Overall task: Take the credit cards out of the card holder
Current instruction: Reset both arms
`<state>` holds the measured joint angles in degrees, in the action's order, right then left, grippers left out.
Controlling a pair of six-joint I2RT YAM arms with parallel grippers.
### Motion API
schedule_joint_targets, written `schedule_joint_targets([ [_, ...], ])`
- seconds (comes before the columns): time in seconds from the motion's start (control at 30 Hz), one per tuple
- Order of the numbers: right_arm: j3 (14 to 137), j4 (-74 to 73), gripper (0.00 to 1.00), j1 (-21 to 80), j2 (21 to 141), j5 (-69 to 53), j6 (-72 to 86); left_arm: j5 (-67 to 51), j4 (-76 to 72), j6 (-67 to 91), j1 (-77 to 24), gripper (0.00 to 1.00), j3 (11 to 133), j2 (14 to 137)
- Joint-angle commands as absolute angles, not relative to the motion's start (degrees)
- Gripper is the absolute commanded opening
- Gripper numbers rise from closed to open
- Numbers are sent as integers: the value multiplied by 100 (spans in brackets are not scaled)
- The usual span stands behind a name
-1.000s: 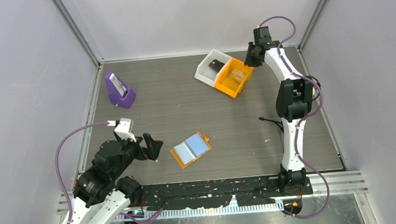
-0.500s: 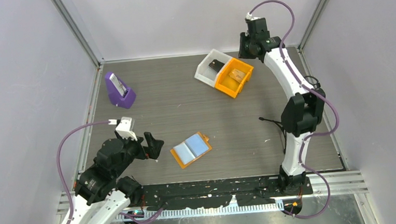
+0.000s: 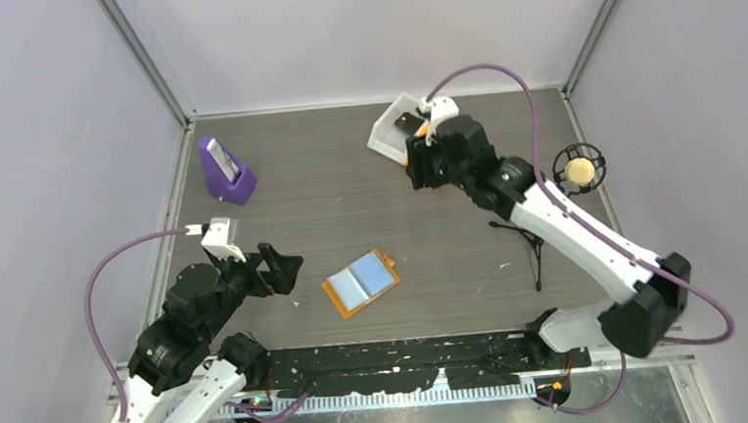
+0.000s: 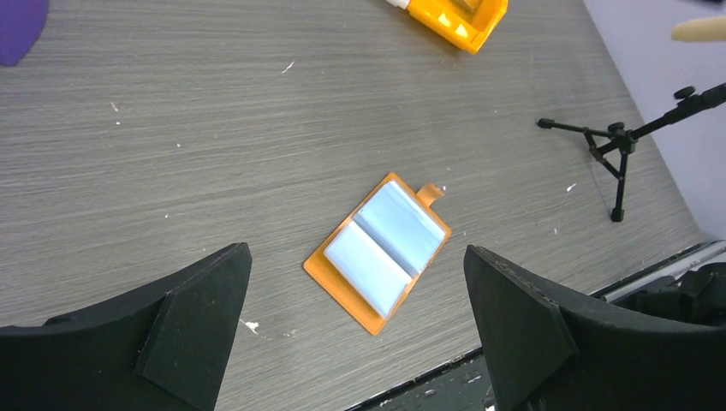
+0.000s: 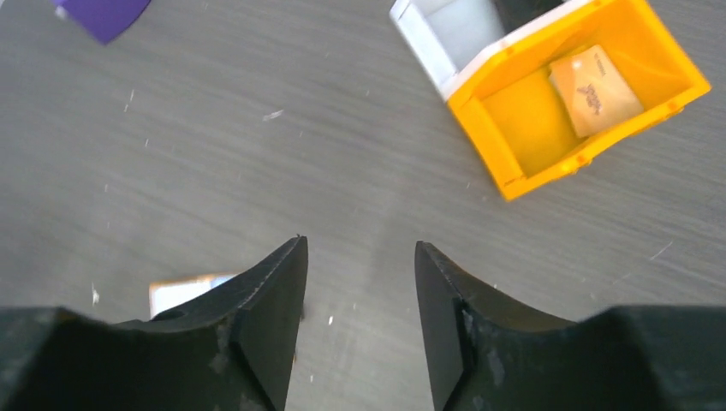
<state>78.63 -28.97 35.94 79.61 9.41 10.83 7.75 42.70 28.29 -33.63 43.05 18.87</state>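
At lower centre of the top view, the card holder (image 3: pixel 360 282) lies open, blue panels up. Left gripper (image 3: pixel 283 268), just left of it: jaws wide apart, empty. Right gripper (image 5: pixel 360 242): jaws parted, empty. Only the right wrist view shows a tan card (image 5: pixel 595 80) inside the orange bin (image 5: pixel 526 120).

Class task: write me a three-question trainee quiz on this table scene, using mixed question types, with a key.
1. True or false: the card holder lies open, blue panels facing up.
2. Choose: the left gripper and right gripper are A) both open and holding nothing, B) both shut, C) each shut on a card.
3. Fill in: the orange bin stands against a ___ bin.

Key: 1 true; 2 A; 3 white bin.
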Motion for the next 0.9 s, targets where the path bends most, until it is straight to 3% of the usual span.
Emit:
schedule_joint_targets([
  [0.0,7056,-2224,66,3894,6840,1149,1229,865,4226,2976,-3355,100,4587,1708],
  [0.03,6864,-2208,73,3924,6720,1083,1314,795,4172,2960,-3352,100,4577,1654],
  [0.07,6781,-2212,91,3934,6483,1060,1356,755,4099,2935,-3357,100,4536,1607],
  [0.1,6639,-2214,99,3940,6379,1005,1431,729,4043,2917,-3356,100,4509,1553],
  [0.47,5424,-1874,95,3946,5021,763,2453,844,3986,2977,-3356,100,4289,1115],
  [0.87,5021,-1667,95,3946,4966,592,2547,1060,4021,3006,-3355,100,3968,791],
])
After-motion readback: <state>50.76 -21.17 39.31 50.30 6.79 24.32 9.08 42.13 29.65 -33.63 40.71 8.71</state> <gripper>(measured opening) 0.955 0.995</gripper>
